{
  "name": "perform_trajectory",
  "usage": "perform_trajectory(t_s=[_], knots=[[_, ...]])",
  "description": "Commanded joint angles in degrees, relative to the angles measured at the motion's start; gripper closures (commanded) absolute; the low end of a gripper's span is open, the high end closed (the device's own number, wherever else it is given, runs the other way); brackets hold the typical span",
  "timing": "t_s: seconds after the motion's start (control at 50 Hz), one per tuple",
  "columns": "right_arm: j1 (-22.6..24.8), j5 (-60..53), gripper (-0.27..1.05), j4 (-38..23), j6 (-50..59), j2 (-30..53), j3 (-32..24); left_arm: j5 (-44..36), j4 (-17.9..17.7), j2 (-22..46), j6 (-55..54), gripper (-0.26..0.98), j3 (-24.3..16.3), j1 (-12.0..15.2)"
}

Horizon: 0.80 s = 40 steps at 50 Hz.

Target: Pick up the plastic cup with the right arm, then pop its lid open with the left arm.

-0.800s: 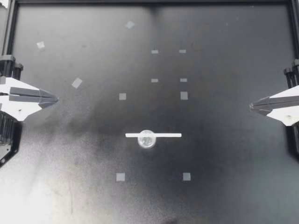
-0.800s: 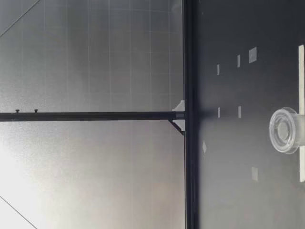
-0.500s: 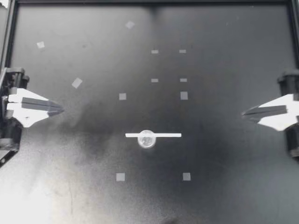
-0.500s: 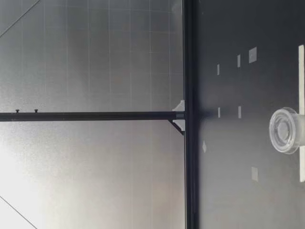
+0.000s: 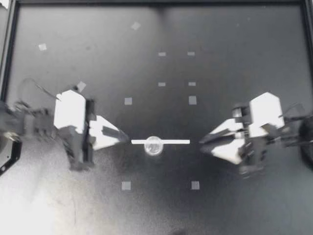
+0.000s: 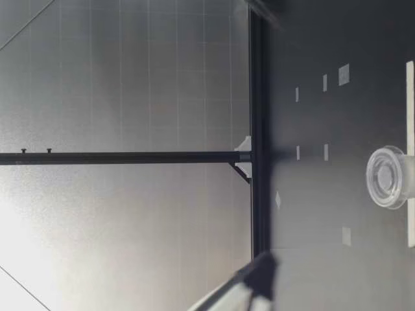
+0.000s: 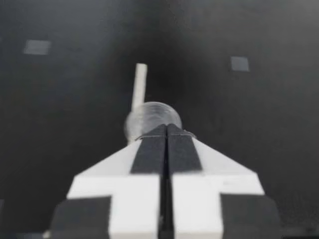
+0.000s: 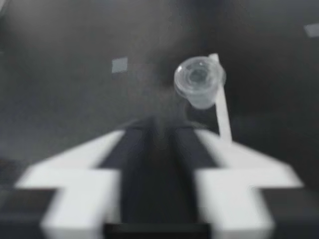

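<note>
While my closed, empty left tool [image 5: 126, 139] is pointing at the clear cup [image 5: 154, 146] just ahead of it, my right tool [image 5: 201, 142] is facing the cup opposite; it is partly open and still opening.

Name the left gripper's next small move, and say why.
Probably moving it on toward the cup comes next: my left gripper is shut, its tip at the end of the white strip, with the clear cup just ahead, untouched.
</note>
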Motion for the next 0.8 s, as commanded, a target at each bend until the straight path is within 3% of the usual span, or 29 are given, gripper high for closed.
perform_trajectory(t_s=[0.0, 0.24, 0.78], knots=[[0.35, -3.16, 0.11, 0.09, -0.09, 5.89, -3.16, -2.72, 0.00, 3.34, 0.00, 0.82, -1.85, -0.62], [0.35, -5.36, 0.15, 2.81, -0.18, 17.84, -9.93, -7.47, 0.00, 9.23, 0.70, 0.82, -2.90, -0.70], [-1.14, -5.27, 0.15, 3.43, -2.20, 23.64, -16.17, -10.99, 0.09, 16.52, 1.23, 0.82, -5.36, -0.70]])
